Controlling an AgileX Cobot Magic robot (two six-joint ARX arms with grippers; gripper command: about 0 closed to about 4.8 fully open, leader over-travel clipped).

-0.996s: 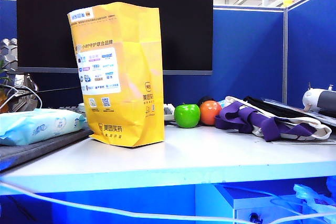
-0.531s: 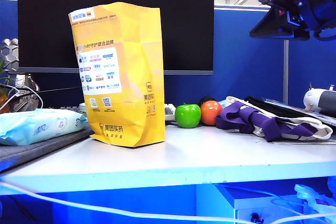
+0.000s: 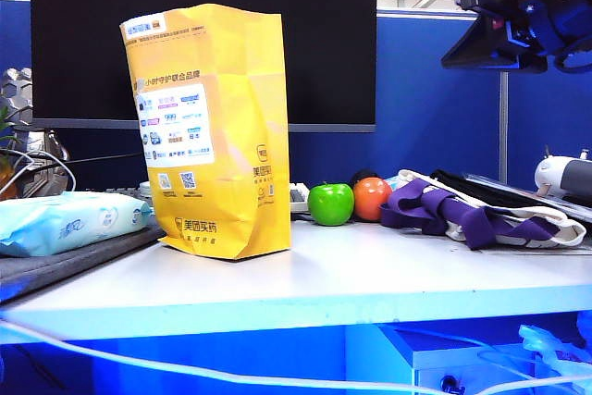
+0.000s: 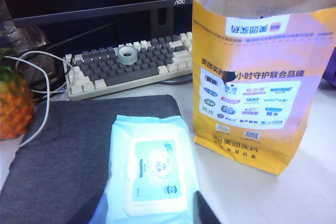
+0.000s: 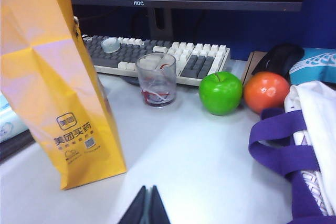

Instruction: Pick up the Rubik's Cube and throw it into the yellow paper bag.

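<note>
The Rubik's Cube shows in none of my views, so I cannot tell where it is. The yellow paper bag point(image 3: 209, 127) stands upright on the counter point(image 3: 370, 275), its mouth open at the top. In the exterior view it sits left of centre, close to the counter's front edge.

At the bag's 9 o'clock a pale-blue wipes pack point(image 3: 69, 221) lies flat on a grey mat point(image 4: 63, 166). At its 3 o'clock, further back, a green apple point(image 3: 330, 203) and an orange ball point(image 3: 370, 198) sit just beside each other. A purple-handled tote point(image 3: 481, 215) is slumped beyond them. A keyboard point(image 5: 157, 56) runs along the back under the monitor, with a clear glass point(image 5: 156, 78) in front of it.

My right end effector point(image 5: 147, 208) hangs high at about 2 o'clock from the bag, well above the tote, its fingers pressed together with nothing between them. My left end effector is out of sight in every view; it is partly open, and its camera looks down on the wipes pack and the bag's label.

Bare counter lies open between the bag and the tote, down to the front edge.
</note>
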